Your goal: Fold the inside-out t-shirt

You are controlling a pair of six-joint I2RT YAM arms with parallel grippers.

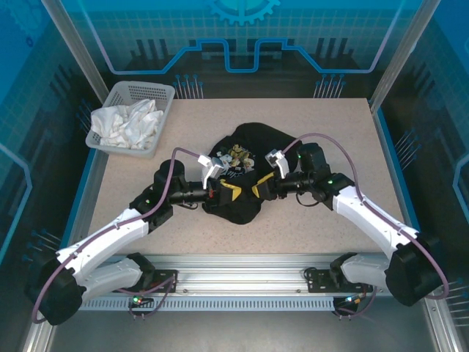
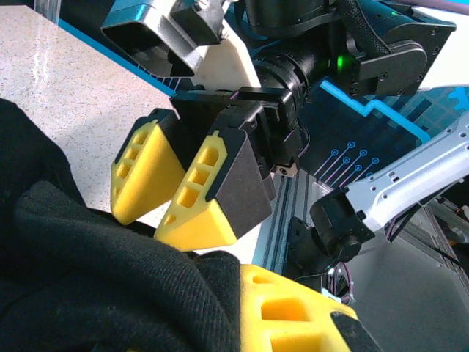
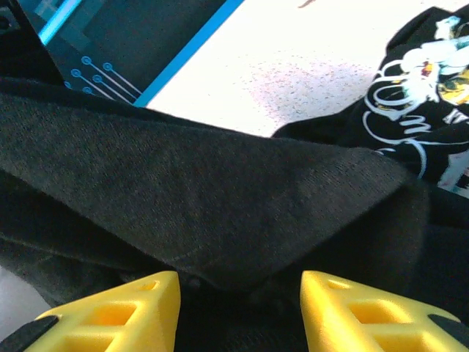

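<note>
The left gripper has its fingers pinched tight on a fold of the black t-shirt; the right gripper has its fingers partly apart, with cloth lying between them; the t-shirt hangs crumpled above the table between both pairs of fingers, its print showing just beyond them; well beyond the left fingers, a grey basket holds white cloth.

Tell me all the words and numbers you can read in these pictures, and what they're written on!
Black t-shirt: its yellow-and-white print has white curly lettering, too blurred and crumpled to read.
Blue back wall: a gear sign and circuit lines, drawings only, no words.
Basket: no lettering that I can make out.
So there is nothing I can truly read here.
</note>
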